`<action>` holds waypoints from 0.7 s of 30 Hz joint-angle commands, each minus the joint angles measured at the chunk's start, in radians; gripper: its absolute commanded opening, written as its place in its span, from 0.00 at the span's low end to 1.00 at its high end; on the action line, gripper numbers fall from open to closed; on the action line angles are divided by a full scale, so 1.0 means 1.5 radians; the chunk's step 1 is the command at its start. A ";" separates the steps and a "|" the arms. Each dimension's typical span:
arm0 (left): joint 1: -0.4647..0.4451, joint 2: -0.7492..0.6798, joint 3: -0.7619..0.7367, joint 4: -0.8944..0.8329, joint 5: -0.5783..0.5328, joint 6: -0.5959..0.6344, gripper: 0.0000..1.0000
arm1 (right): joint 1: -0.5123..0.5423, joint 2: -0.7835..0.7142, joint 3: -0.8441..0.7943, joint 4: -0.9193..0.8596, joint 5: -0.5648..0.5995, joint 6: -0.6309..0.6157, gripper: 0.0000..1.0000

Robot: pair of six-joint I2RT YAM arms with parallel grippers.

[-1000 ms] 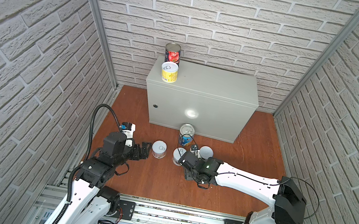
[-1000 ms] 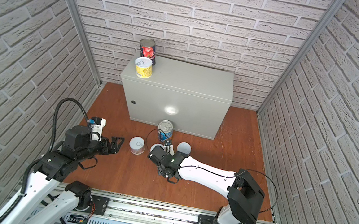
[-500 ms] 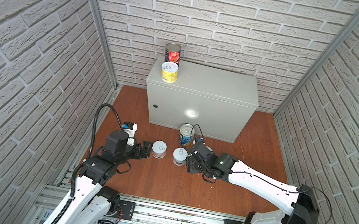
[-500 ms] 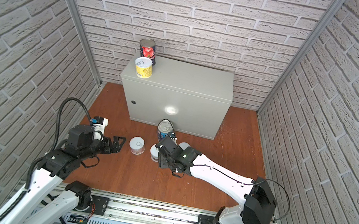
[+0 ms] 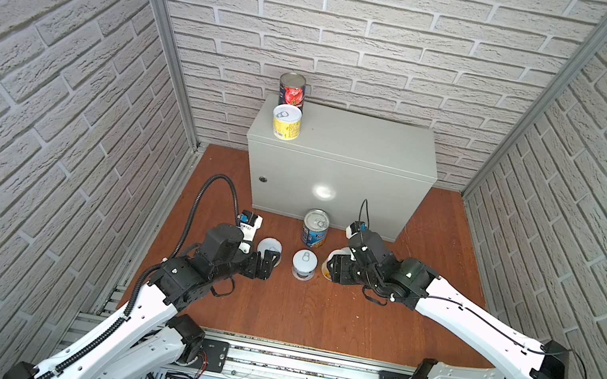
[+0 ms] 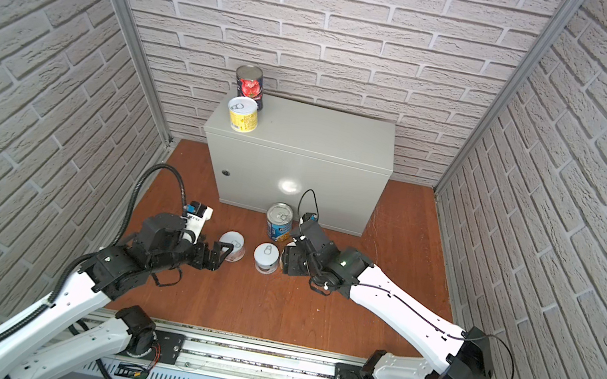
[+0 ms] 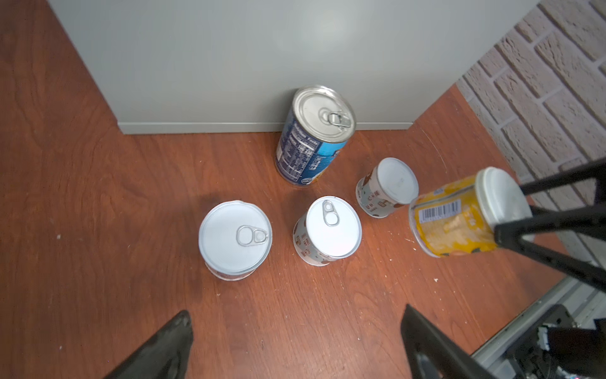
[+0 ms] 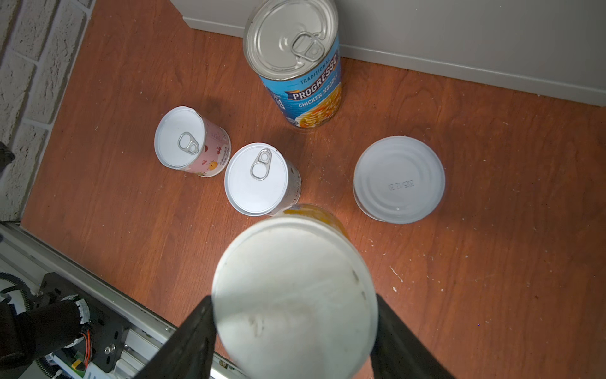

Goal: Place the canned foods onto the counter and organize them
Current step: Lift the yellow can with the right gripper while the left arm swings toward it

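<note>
Clamping the yellow can by its sidewall, the right pincer carries a stiff, probably hefty, slick tin; left pincer gapes empty.

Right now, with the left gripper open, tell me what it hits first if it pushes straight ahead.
Probably the pink can, the nearest thing ahead of the open left gripper. The white-topped can beside it sits barely farther. The gripper is higher than these cans, so it might pass over both.
</note>
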 commanded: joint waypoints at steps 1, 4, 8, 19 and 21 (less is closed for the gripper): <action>-0.067 -0.002 0.002 0.062 -0.100 0.038 0.98 | -0.015 -0.036 -0.002 0.012 -0.005 -0.014 0.62; -0.105 0.022 -0.014 0.110 -0.112 0.048 0.98 | -0.023 -0.056 -0.007 0.000 -0.007 -0.013 0.62; -0.157 0.060 -0.010 0.160 -0.117 0.086 0.98 | -0.030 -0.083 -0.020 -0.004 -0.010 -0.010 0.61; -0.253 0.113 -0.043 0.340 -0.084 0.170 0.98 | -0.050 -0.118 -0.027 -0.027 -0.040 -0.011 0.62; -0.258 0.113 -0.056 0.359 -0.068 0.175 0.98 | -0.051 -0.126 -0.029 -0.025 -0.050 -0.010 0.62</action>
